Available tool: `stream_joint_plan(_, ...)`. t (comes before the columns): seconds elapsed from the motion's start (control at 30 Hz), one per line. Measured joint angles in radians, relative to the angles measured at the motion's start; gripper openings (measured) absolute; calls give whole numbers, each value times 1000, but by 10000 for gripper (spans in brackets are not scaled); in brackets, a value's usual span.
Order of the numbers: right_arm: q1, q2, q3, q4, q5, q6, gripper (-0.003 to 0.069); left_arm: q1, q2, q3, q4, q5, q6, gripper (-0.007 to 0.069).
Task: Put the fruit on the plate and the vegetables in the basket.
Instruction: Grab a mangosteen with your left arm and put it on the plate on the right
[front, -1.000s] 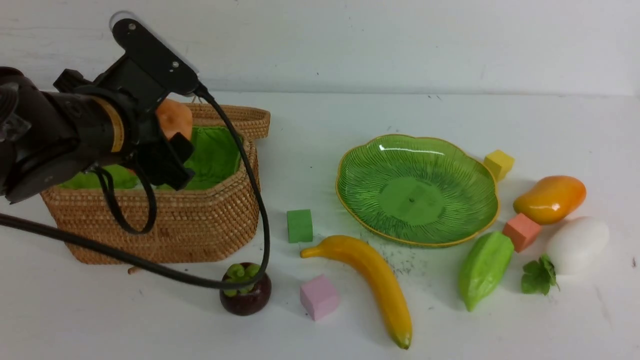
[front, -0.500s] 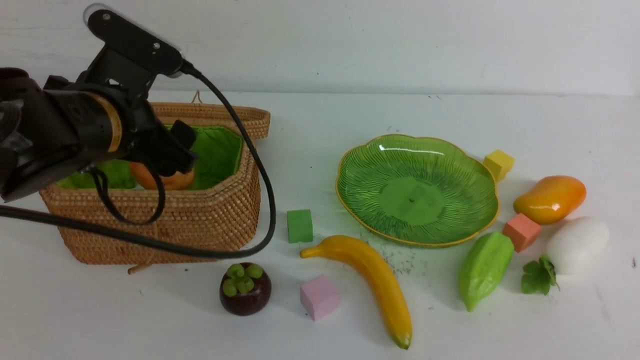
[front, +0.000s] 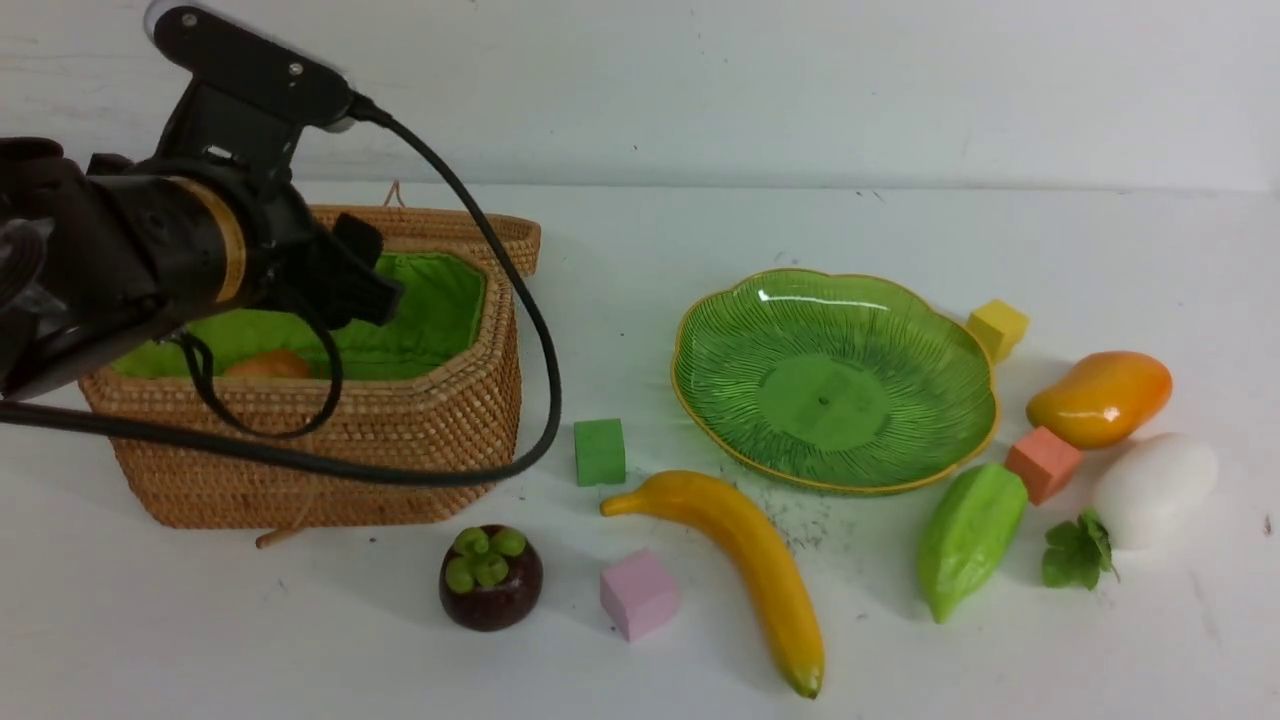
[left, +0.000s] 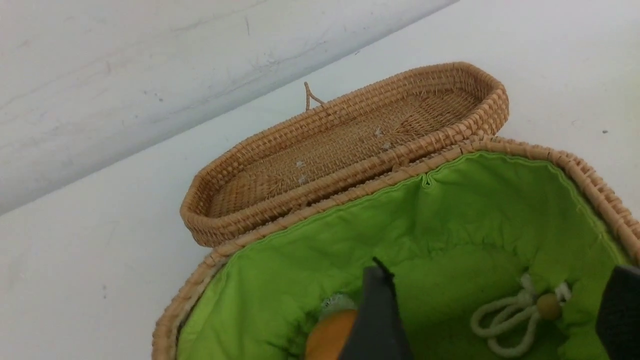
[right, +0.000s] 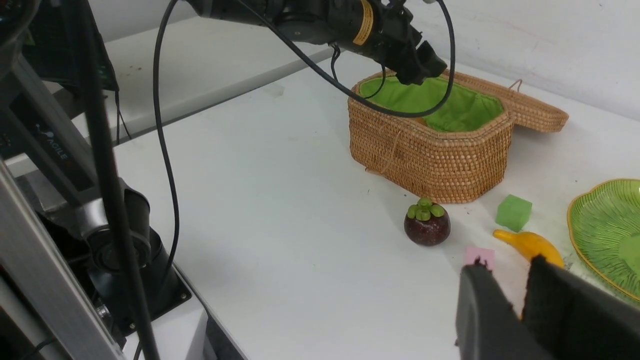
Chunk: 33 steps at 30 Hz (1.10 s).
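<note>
Potato dropped from left hand into basket; hand lifted.

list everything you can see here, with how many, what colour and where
table: 1, white, under everything
basket: 1, tan wicker, green lining, far left, lid open behind
potato: 1, orange-brown, inside the basket
mangosteen: 1, dark purple, before the basket
plate: 1, green, yellow rim, centre, empty
banana: 1, yellow, before the plate
mango: 1, orange-yellow, right of plate
radish: 1, white, green tuft, far right
ridged vegetable: 1, light green, between banana and radish
cubes: 4, green cube by basket, pink cube by banana, yellow cube and salmon cube by plate's right edge
left gripper: 1, black, open above the basket
right gripper: 1, black, narrow gap, empty
</note>
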Motion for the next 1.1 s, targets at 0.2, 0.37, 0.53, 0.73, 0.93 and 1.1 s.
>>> stream_joint_plan(0.2,0,0,0,0,0,0,141,0,0,0,-135,150,-151,405)
stream_joint_plan(0.37,0,0,0,0,0,0,141,-42,-40,0,-361,289,-103,321)
stream_joint_plan(0.53,0,0,0,0,0,0,144,-190,-123,-1,-691,457,135,235)
stream_joint_plan(0.73,0,0,0,0,12,0,146,-252,-138,-2,-873,575,261,210)
stream_joint_plan(0.93,0,0,0,0,13,0,149,-252,-92,-3,-907,525,364,237)
stream_joint_plan(1.1,0,0,0,0,14,0,149,-252,28,-3,-914,456,508,400)
